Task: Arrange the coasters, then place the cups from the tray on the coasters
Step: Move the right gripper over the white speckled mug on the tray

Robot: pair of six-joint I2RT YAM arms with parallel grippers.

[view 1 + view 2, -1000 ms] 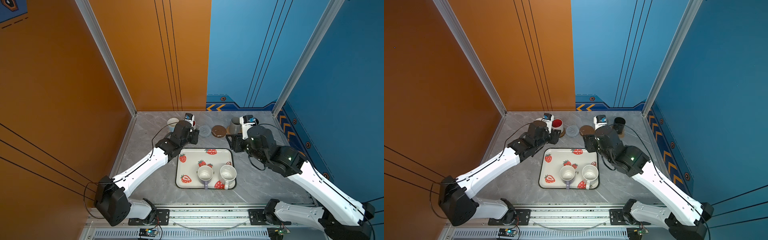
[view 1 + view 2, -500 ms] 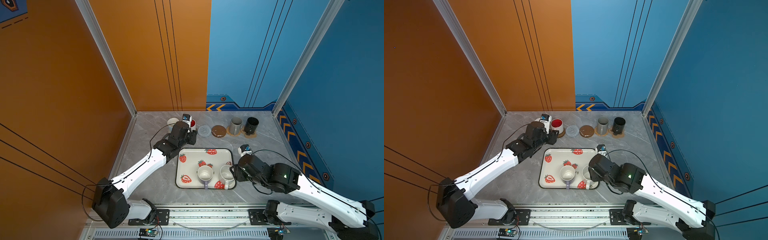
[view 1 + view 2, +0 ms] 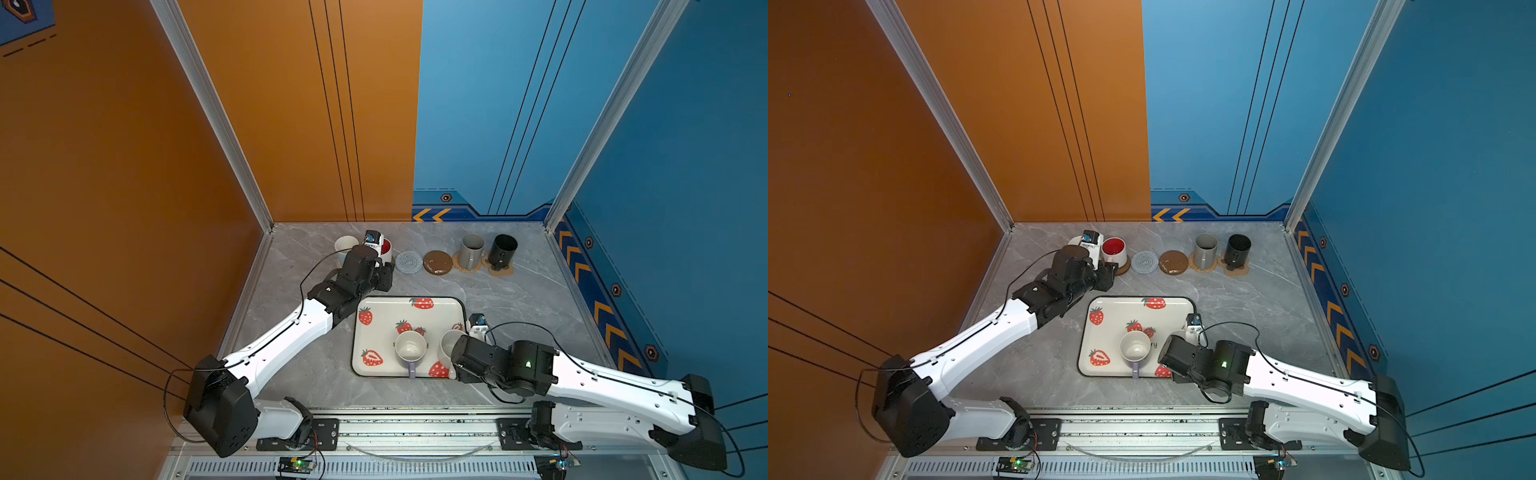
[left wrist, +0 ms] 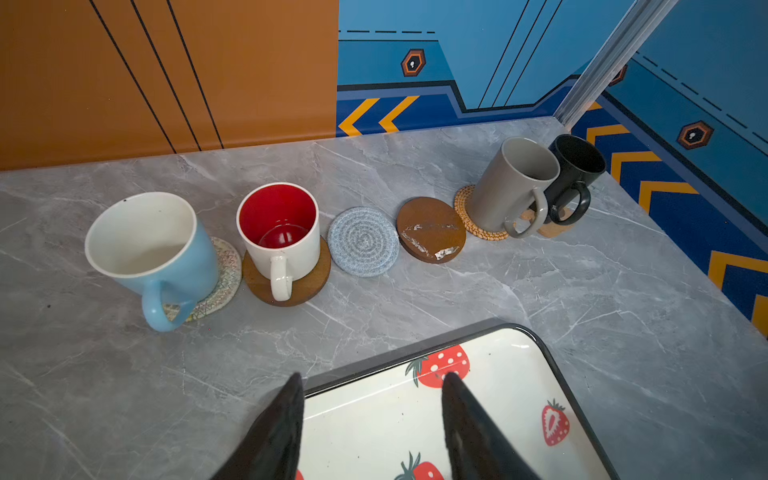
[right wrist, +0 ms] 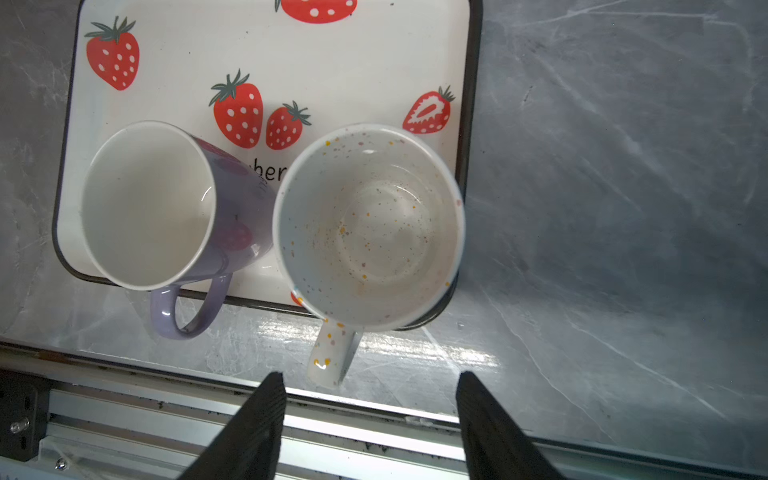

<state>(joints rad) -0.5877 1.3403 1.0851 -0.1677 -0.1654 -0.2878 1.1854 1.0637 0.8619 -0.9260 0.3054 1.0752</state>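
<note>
In both top views, six coasters line the far edge of the bench, and four of them carry mugs. The grey woven coaster and the bare wooden disc have nothing on them. The lavender mug and the speckled mug stand on the tray, so I judge two placements are left.

The left wrist view shows four pairings:
- the light blue mug on the beige woven coaster
- the red-lined mug on the second wooden disc
- the grey mug on the rattan coaster
- the black mug on the paw coaster

The left jaws are parted and empty over the tray's far corner, well apart from every mug.

In the right wrist view, the right jaws are parted and empty. The speckled mug sits in the tray's near corner. Its handle overhangs the rim and points at the gap, just ahead of the tips and not yet between them. The lavender mug stands just beside it.
</note>
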